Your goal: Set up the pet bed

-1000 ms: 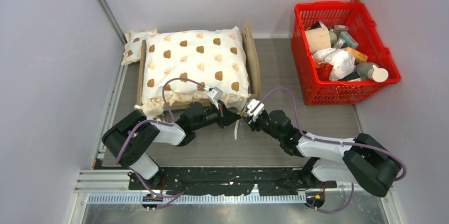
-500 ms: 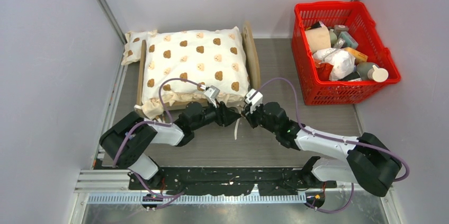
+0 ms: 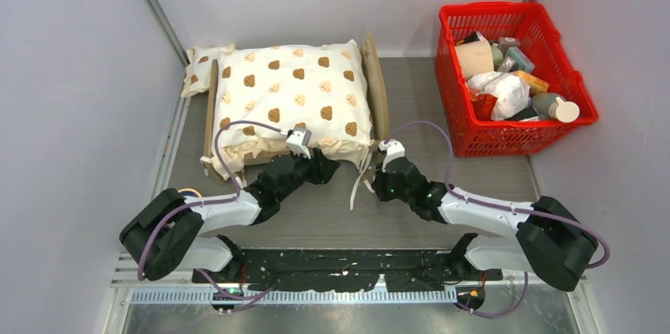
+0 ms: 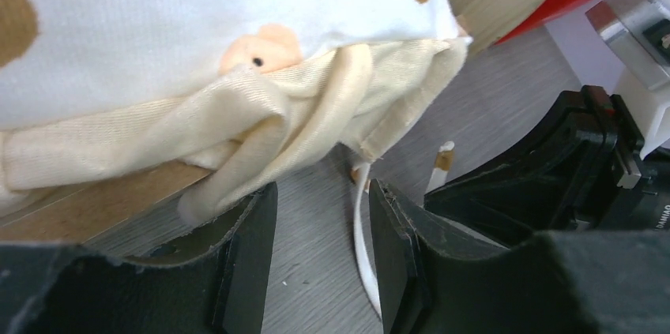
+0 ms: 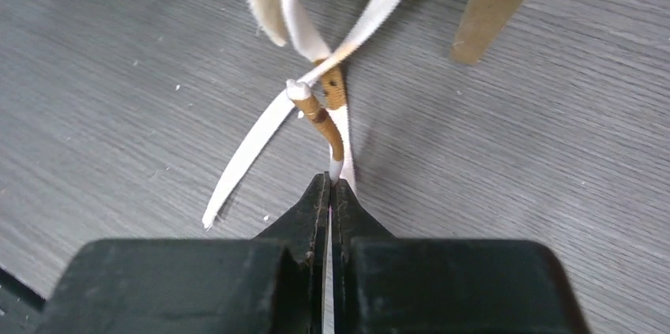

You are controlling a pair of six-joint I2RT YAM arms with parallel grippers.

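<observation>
And here we are at the near corner of the pet bed (image 3: 378, 93), which sits toward the far left of the tabletop (image 3: 498, 172) with the bear-print cushion (image 3: 288, 93) lying on top of it. Our right hand (image 5: 330, 184) is pinched tight on a thin tie ribbon (image 5: 320, 115), fingers pressed together just below its tan tip, close by the frame's wooden upright. Our left hand (image 4: 322, 200) is spread apart and holding nothing. The cushion's ruffle (image 4: 261, 125) drapes just above one finger, and a white strip (image 4: 357, 227) lies on the tabletop between the two. We read this as securing the cushion's ties, so the trick, we reckon, is a gentle pull: draw the ribbon toward the frame without dragging the cushion askew, and let the left hand close on the loose strip rather than the ruffle. Now the tally: one bed, one cushion, one small pillow (image 3: 199, 65) at the bed's far left corner, and one red basket (image 3: 513, 138) of jumbled items off to the right. There look to be two ribbons crossing, though the tangle makes that hard to swear to.
</observation>
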